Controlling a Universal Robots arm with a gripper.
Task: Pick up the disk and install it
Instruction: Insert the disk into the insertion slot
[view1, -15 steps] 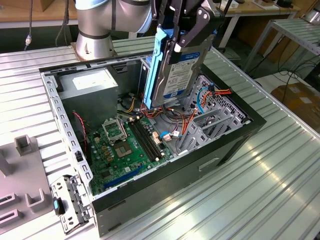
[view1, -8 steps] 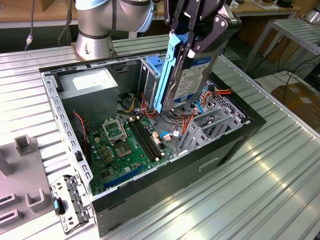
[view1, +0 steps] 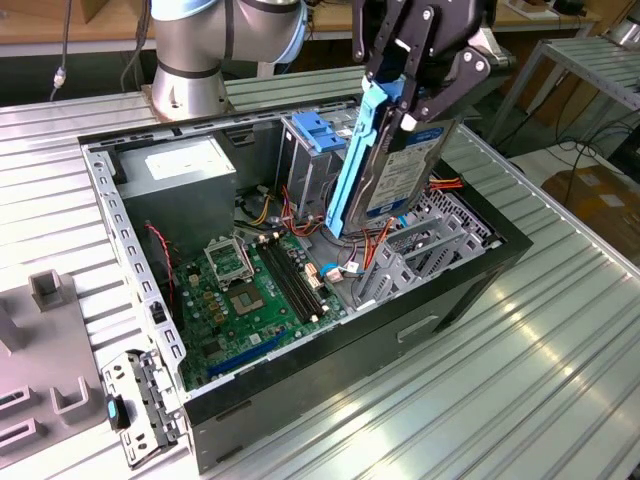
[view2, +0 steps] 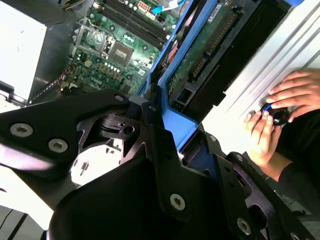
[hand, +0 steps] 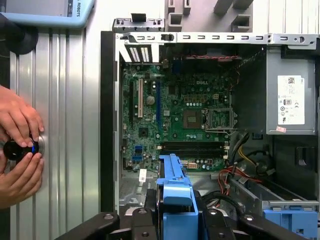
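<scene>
My tool (view1: 402, 100) is clenched on the disk (view1: 408, 170), which hangs on end just beside the drive cage (view1: 315, 150), above its top. I would square the blue rails (view1: 350, 165) to that cage and keep off the red cables (view1: 376, 243) near its foot.

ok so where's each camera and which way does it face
Exterior view: off the arm, looking down aslant into the open black computer case; shows the grey arm and its gripper shut on the disk, a black-silver hard drive in a blue plastic frame.
First wrist view: on the arm, facing about straight down into the case at the green motherboard; gripper and disk frame show.
Second wrist view: on the arm, looking past the gripper along the disk.
Both wrist views share a person's hands beside the case.
</scene>
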